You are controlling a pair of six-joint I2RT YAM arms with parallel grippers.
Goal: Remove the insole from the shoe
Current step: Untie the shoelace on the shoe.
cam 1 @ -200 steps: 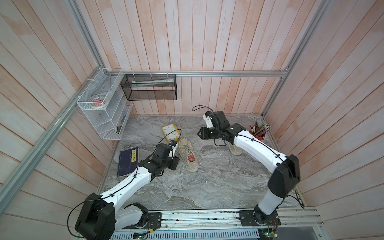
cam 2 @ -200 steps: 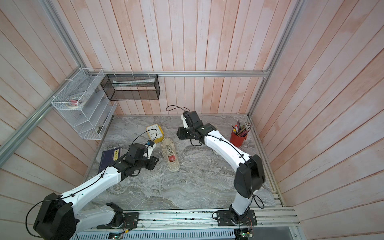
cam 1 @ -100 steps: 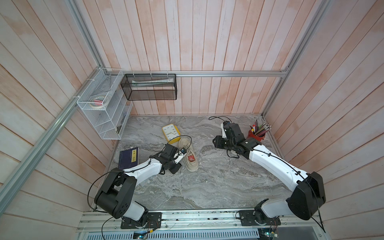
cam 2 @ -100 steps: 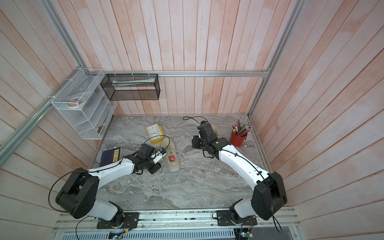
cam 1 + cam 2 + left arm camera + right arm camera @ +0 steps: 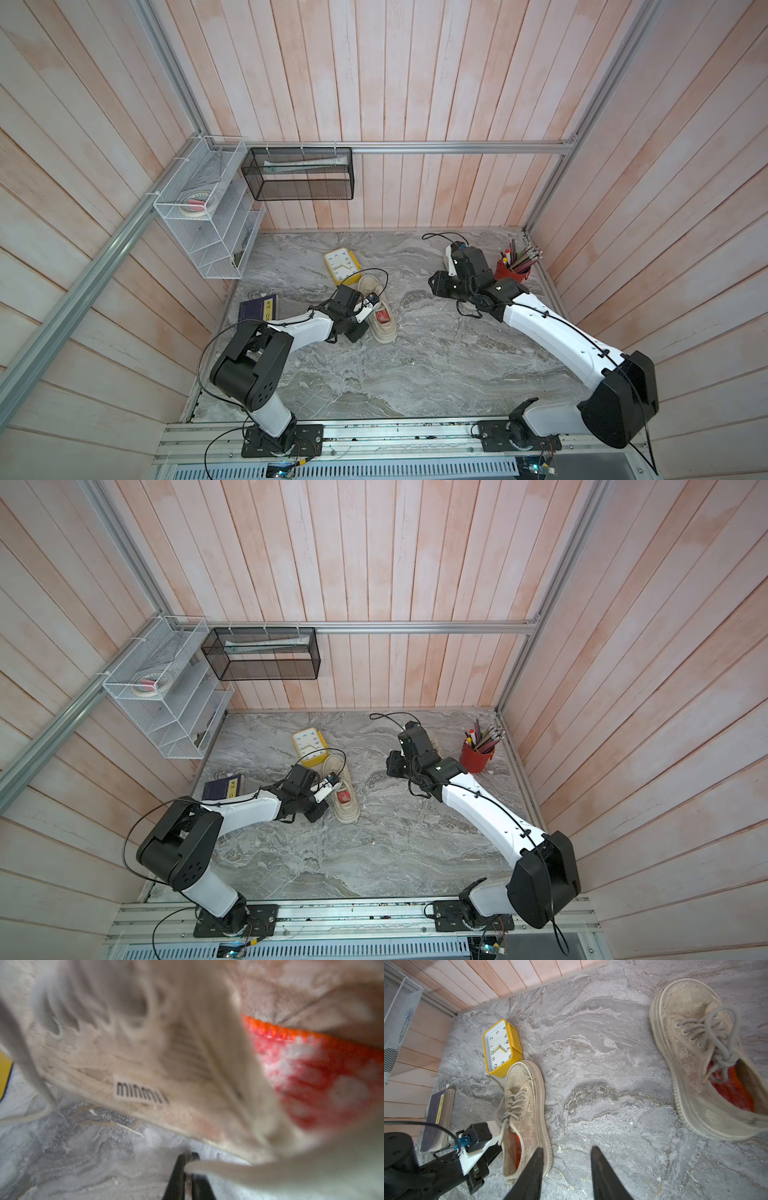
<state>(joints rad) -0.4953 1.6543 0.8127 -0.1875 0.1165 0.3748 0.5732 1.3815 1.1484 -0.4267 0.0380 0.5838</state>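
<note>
1. Left claw (image 5: 187,1157) is clenched low beside the shoe (image 5: 376,311) — a lace (image 5: 228,1172) runs from its tips; whether it is pinched, I cannot tell.
2. The red insole (image 5: 518,1147) lies inside that shoe, which stands on the surface (image 5: 436,365) just beside a yellow clock (image 5: 341,266).
3. Right claw (image 5: 568,1148) is released and empty, hovering between this shoe and a second shoe (image 5: 699,1064).
</note>
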